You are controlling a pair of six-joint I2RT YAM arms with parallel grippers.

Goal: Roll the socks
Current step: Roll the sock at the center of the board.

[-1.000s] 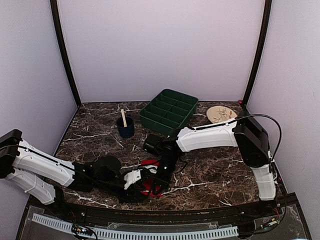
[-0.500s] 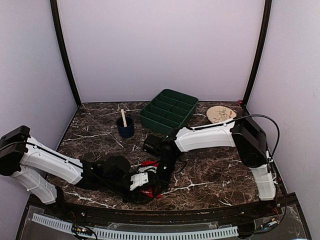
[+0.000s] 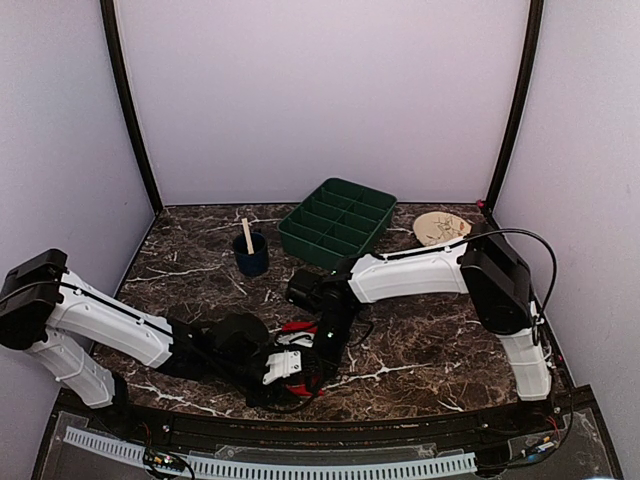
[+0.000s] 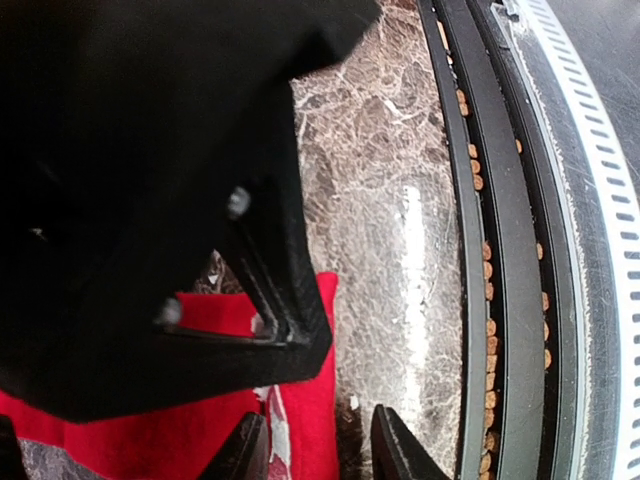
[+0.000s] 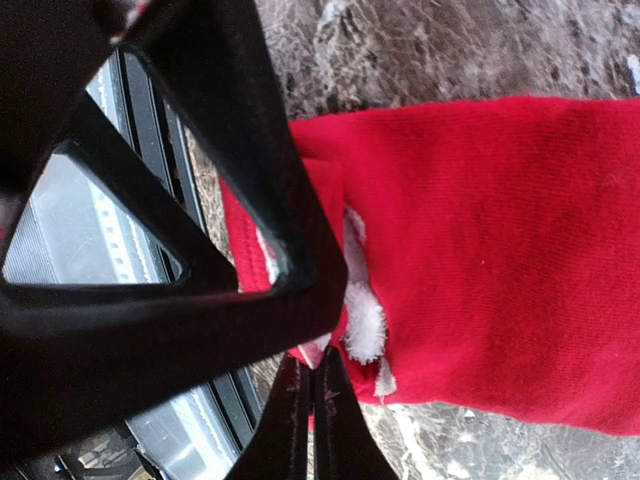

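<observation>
- While both arms reached low over the near middle of the dark brown marble-patterned table, their grippers met at the bright red fabric sock.
- That sock lay flat on the marble close to the table's near edge. In the overhead view it was mostly hidden under the two grippers, with only slivers of red showing.
- The right gripper had its two fingers pressed tight together, tips down at the sock's end, just beside the ragged white patches. Whether any cloth was caught between the fingers could not be told.
- The left gripper had its fingers spread, straddling the sock's side edge. One finger stood over red cloth and the other over bare marble, with a strip of table showing between the cloth and that finger.
- Seen from the left wrist, the right gripper's black body filled the upper left and came down onto the red cloth.
- A black rail ran along the table's near edge, near the left gripper.
- Well behind the grippers stood a dark green plastic compartment tray.
- To the tray's left was a dark blue cup holding a pale wooden stick.
- A round pale wooden disc lay to the tray's right.
</observation>
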